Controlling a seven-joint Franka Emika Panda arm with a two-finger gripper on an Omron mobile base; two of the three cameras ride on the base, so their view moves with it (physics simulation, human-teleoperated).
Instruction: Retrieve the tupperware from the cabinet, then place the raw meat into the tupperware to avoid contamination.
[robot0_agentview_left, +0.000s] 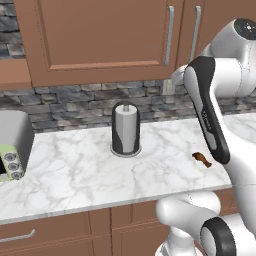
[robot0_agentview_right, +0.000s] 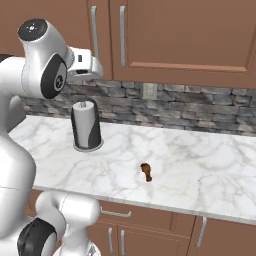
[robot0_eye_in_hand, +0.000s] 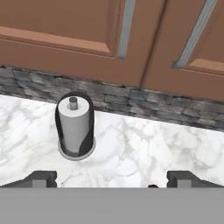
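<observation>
The brown wooden cabinet (robot0_agentview_left: 100, 35) hangs above the counter with both doors closed; its silver bar handles (robot0_eye_in_hand: 126, 26) stand side by side. The tupperware is hidden. The raw meat (robot0_agentview_right: 146, 171), a small reddish-brown chunk, lies on the marble counter near the front edge, also seen as the raw meat (robot0_agentview_left: 202, 158) beside my forearm. My gripper (robot0_eye_in_hand: 113, 180) is open with nothing between its fingertips (robot0_eye_in_hand: 41, 179). It is raised above the counter, level with the cabinet's lower edge, and looks at the doors and the paper towel roll. My hand (robot0_agentview_right: 85, 64) sits just left of the handles.
A paper towel roll (robot0_agentview_left: 125, 129) in a dark holder stands mid-counter near the stone backsplash. A grey toaster (robot0_agentview_left: 15, 142) sits at the far left. A wall outlet (robot0_agentview_right: 148, 90) is in the backsplash. Lower drawers (robot0_agentview_left: 30, 235) run under the counter's front edge.
</observation>
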